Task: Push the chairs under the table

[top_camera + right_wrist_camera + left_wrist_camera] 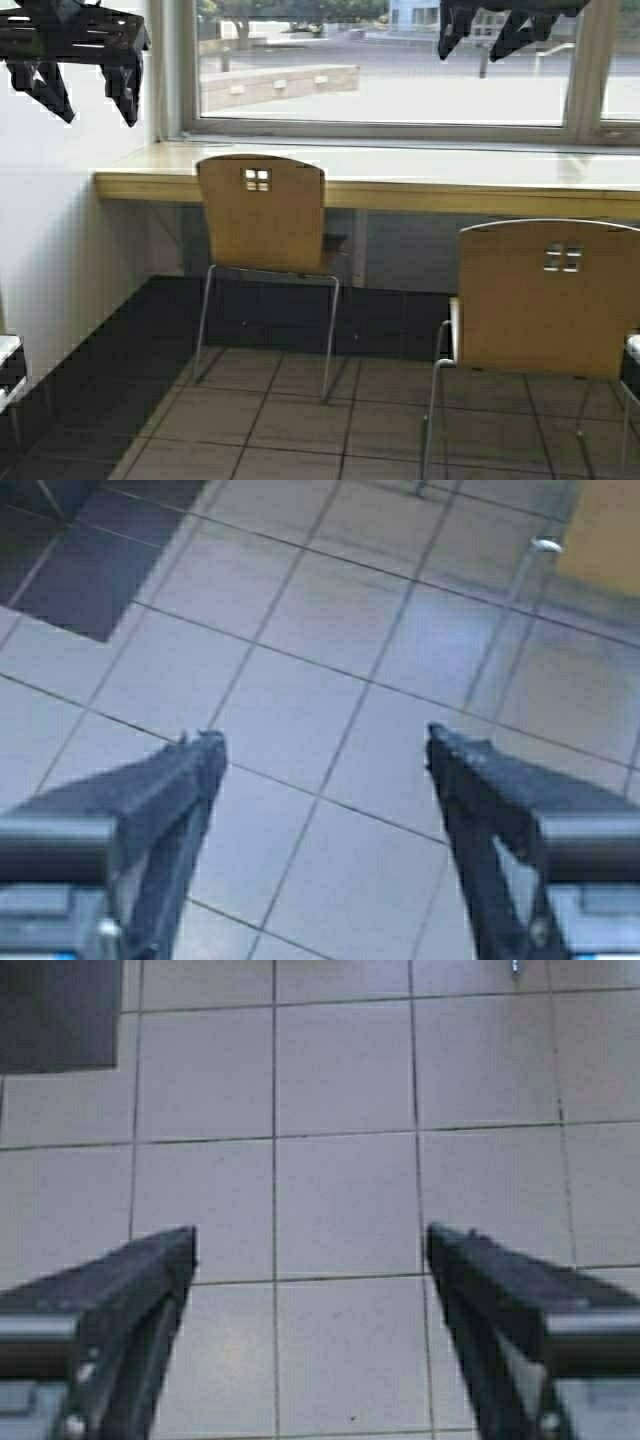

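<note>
Two plywood chairs face the long window-side table: the left chair has its seat partly under the top, while the right chair stands well back on the tiled floor. Both arms are raised clear; the left gripper and right gripper hang empty with fingers spread wide, presumably ready to press against a chair back.

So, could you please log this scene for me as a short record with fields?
table: long pale counter under the window
left chair: seat partly under the table
right chair: farther from the table, standing clear of it
left hand: open, raised, over bare floor tiles
right hand: open, raised, over tiles near a chrome chair leg
</note>
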`<state>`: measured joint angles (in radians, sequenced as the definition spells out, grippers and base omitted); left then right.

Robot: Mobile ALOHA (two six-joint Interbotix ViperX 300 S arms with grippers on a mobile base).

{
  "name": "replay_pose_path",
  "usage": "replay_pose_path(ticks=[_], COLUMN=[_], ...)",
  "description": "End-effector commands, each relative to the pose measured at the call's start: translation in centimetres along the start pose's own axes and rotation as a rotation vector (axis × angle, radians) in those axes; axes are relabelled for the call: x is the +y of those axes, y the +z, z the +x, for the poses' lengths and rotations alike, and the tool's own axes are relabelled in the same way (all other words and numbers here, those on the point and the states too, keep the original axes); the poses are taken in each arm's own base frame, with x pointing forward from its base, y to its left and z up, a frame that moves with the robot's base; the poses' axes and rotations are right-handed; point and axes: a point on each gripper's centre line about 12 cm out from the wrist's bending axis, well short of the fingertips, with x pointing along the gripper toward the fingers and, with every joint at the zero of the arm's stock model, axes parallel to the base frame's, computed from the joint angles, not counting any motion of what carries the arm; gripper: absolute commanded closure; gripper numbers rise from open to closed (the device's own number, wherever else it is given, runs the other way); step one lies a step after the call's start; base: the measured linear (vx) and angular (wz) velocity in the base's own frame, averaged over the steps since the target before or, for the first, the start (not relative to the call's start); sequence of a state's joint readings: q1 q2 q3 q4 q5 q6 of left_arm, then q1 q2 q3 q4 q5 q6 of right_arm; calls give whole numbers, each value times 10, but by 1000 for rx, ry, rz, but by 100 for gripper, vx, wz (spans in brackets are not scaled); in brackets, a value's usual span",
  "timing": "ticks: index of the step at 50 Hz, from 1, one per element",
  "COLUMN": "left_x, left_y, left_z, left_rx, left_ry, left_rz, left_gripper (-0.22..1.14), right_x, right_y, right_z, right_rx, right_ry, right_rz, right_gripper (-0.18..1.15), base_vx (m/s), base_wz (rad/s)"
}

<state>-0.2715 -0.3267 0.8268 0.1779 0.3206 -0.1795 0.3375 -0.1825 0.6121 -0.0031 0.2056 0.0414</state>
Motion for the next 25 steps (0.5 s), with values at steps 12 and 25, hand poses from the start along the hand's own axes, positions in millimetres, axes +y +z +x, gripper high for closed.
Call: replay_pose_path(ticks=[12,25], left_x=[0,-1], left_y=[10,7], left_z=[-6,-5], left_rx=[-27,-12], left_ry=[-3,-4], left_rz=[-10,-18], left_gripper=[-7,-7], right_x=[-1,-1], right_y=[9,4], right_z=[0,5], right_rx=[-22,9], right_ry=[-1,-3], right_rz=[0,-1], right_gripper=[3,3], base_vx=[-6,1], base_wz=[-46,-28])
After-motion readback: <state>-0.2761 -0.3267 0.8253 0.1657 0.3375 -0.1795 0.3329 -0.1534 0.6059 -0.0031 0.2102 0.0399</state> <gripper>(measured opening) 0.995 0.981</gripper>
